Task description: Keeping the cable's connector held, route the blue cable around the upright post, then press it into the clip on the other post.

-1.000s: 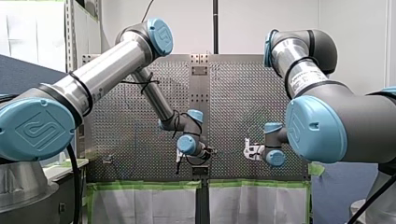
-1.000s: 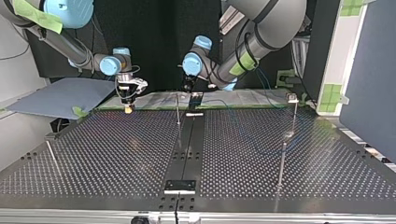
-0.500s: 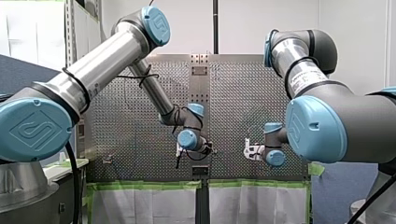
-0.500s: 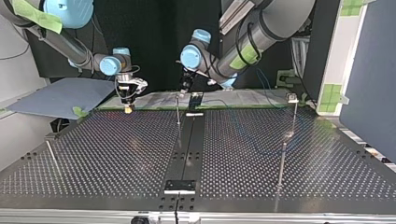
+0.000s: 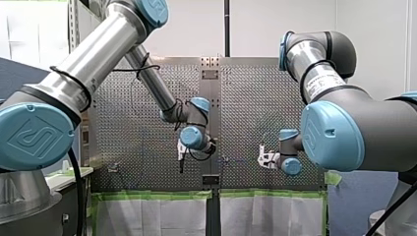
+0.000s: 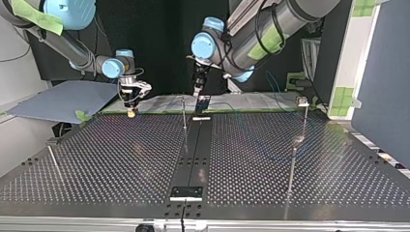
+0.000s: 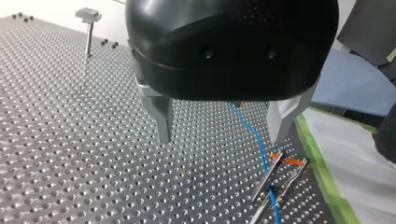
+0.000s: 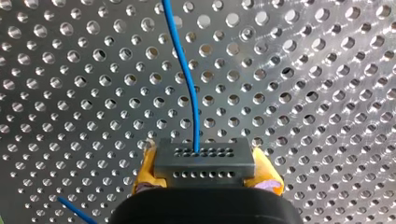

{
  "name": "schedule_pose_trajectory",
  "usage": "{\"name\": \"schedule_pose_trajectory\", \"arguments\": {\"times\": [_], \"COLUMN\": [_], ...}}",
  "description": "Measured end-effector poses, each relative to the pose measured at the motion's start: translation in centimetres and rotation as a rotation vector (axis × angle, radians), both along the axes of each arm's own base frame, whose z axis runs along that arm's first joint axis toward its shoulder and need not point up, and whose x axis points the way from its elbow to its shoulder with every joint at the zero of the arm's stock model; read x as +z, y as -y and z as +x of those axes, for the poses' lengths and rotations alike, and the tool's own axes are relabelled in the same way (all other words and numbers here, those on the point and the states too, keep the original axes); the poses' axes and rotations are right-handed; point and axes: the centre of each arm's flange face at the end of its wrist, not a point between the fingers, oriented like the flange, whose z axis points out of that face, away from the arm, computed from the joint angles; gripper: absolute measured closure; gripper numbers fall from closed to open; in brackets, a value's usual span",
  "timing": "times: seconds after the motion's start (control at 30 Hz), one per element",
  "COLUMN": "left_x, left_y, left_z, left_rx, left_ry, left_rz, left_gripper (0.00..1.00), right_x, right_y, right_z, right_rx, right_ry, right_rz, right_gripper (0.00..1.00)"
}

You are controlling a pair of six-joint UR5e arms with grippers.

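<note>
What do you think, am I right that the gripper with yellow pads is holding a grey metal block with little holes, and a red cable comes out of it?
Almost: only the colour is wrong. The right wrist view shows my right gripper, with yellow pads, holding the grey metal block with little holes, but a thin blue cable comes out of it, not a red one.

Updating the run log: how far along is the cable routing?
Done: right gripper is shut on the connector. In hand: left gripper open, hovering over the blue cable. Left, apparently: routing round the upright post, then the clip, which shows no cable.
</note>
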Motion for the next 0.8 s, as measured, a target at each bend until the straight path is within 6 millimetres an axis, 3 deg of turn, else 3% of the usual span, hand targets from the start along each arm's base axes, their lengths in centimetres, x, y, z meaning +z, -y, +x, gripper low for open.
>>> {"name": "schedule_pose_trajectory", "arguments": {"times": [0.8], "left_x": [4.5], "left_y": [-7.0], "left_z": [-7.4], "left_rx": [0.129], "left_ry": [-0.088], "left_rz": [-0.023], "left_gripper": [0.00], "right_x": [0.0], "right_y": [-0.1], "right_z": [0.2], "right_rx": [0.003], "right_ry": [0.002], "right_rz": [0.002], "right_gripper": [1.00]}}
